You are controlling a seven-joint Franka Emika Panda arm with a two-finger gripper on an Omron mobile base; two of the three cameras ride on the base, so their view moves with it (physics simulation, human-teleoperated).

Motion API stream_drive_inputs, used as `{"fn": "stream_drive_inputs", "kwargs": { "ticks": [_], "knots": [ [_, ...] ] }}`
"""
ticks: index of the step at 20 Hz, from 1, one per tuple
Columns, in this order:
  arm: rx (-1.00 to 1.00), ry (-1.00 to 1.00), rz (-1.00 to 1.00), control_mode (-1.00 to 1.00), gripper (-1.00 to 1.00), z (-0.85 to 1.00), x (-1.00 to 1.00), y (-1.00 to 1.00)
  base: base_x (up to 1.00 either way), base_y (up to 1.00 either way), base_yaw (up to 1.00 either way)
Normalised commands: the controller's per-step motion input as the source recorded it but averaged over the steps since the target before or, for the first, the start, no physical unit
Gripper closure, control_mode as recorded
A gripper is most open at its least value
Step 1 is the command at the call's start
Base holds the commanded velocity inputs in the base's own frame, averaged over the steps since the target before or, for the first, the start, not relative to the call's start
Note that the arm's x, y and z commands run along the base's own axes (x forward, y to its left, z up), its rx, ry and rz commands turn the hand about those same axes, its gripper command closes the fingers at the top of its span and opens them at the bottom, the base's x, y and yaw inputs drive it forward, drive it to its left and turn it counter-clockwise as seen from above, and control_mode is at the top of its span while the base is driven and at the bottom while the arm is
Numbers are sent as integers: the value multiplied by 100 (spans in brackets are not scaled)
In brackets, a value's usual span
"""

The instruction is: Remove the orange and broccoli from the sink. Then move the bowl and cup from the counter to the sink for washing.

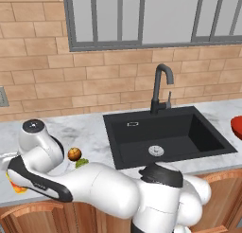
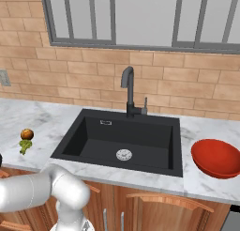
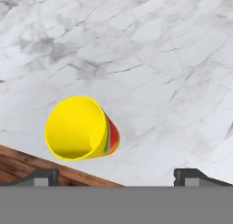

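The yellow cup (image 3: 82,127) with red-orange marks stands on the marble counter close to its wooden front edge, its open mouth toward the hand camera. My gripper (image 3: 117,175) hovers above it, open, its fingertips (image 3: 43,176) wide apart, the cup lying up and left of the gap. In the left base view a sliver of the cup (image 1: 16,187) peeks from under my arm at the far left. The orange (image 1: 74,154) (image 2: 27,134) and the broccoli (image 1: 82,163) (image 2: 25,145) lie together on the counter left of the black sink (image 1: 198,137) (image 2: 154,141). The red bowl (image 2: 216,157) (image 1: 237,125) sits right of the sink.
The dark curved faucet (image 1: 160,87) (image 2: 129,91) rises behind the basin, which holds only its white drain (image 2: 123,154). A brick wall and a window close off the back. My arm (image 1: 99,187) stretches low along the counter's front edge.
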Motion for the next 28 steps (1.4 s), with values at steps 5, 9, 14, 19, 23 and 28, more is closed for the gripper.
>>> {"fn": "stream_drive_inputs", "kwargs": {
  "ticks": [5, 9, 14, 19, 23, 28],
  "knots": [
    [1, 1, 0, -100, -100, -17, 14, 11, 0, 0, 0],
    [1, 1, 0, -100, -100, -16, 7, 17, 0, 0, 0],
    [0, 0, 0, -100, -100, -10, 10, 21, 0, 0, 0],
    [0, 0, 0, -100, -100, -9, 8, 17, 0, 0, 0],
    [0, 0, 0, -100, -100, -8, 7, 12, 0, 0, 0],
    [0, 0, -1, -100, -100, -9, 2, 5, 0, 0, 0]
  ]
}}
